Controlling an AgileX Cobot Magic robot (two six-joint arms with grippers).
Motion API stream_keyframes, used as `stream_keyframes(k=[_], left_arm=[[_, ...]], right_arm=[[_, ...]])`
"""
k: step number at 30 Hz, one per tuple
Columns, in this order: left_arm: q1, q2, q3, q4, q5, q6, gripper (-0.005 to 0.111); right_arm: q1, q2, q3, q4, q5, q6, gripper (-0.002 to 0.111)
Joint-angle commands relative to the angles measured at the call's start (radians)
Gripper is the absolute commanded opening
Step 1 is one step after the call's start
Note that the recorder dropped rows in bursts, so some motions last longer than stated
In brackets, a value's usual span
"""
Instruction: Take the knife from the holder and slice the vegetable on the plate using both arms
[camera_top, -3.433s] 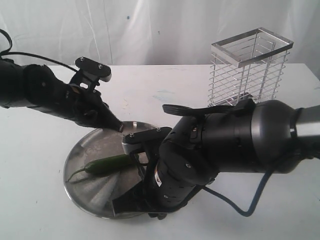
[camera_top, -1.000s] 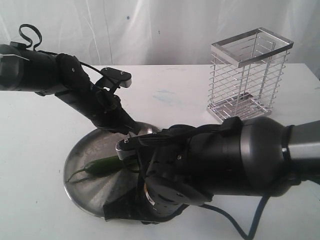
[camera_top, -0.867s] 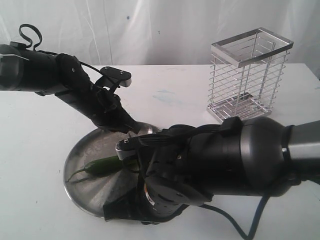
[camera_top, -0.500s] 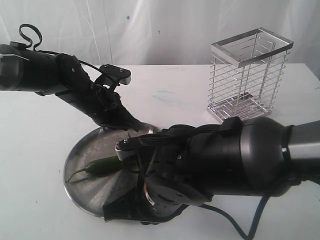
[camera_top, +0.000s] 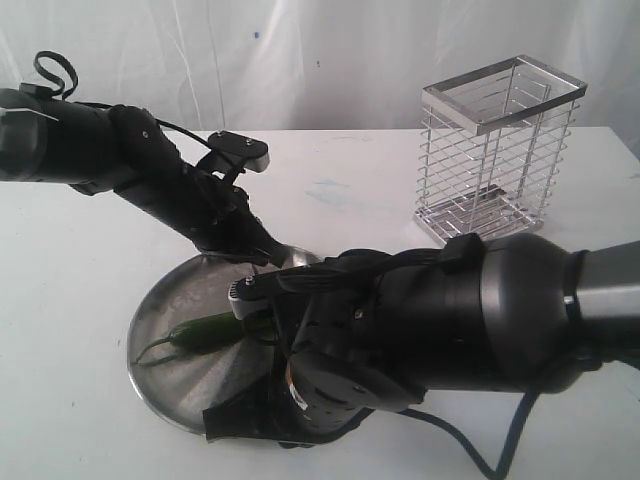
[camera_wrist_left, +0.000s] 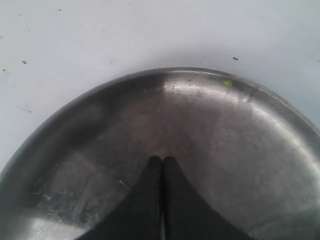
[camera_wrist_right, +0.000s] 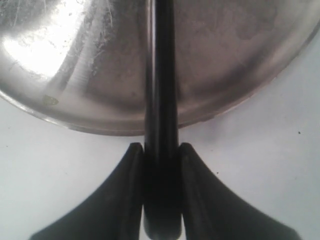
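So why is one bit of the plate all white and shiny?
Right wrist view: light bounces off the plate, washing that patch white, while the knife is a black bar without detail. Left wrist view: the plate only gleams dully. Exterior view: the right arm looks dark against the bright backdrop.

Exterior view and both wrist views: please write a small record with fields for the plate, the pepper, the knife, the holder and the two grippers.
plate: round brushed-steel plate, lying flat on the white table
vegetable: slender dark-green chili pepper, lying on the plate
knife: slim black knife, reaching over the plate's rim
holder: tall silver wire cage, upright, apart from the plate
left gripper: shut, holds nothing, tips over the plate
right gripper: shut on the knife
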Motion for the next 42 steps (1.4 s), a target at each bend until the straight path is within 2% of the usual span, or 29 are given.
stream_keyframes(k=[1, 11, 19, 25, 36, 42], left_arm=[[0.002, -0.004, -0.003, -0.039, 0.027, 0.032, 0.0], [0.002, 0.109, 0.001, -0.039, 0.048, 0.098, 0.0], [0.002, 0.11, 0.025, -0.039, 0.01, 0.098, 0.0], [0.002, 0.111, 0.088, -0.039, -0.077, 0.126, 0.0], [0.002, 0.111, 0.098, -0.039, -0.097, 0.149, 0.0], [0.002, 0.03, 0.096, -0.039, -0.165, 0.149, 0.0]], right_arm=[[0.001, -0.002, -0.001, -0.023, -0.004, -0.011, 0.0], [0.001, -0.002, -0.001, -0.043, 0.0, -0.011, 0.0], [-0.001, 0.004, -0.001, -0.071, 0.014, -0.011, 0.0], [-0.003, 0.073, -0.001, -0.074, -0.007, -0.011, 0.0], [-0.003, 0.095, -0.001, -0.074, -0.011, -0.011, 0.0], [-0.003, 0.095, -0.001, -0.074, -0.011, -0.011, 0.0]])
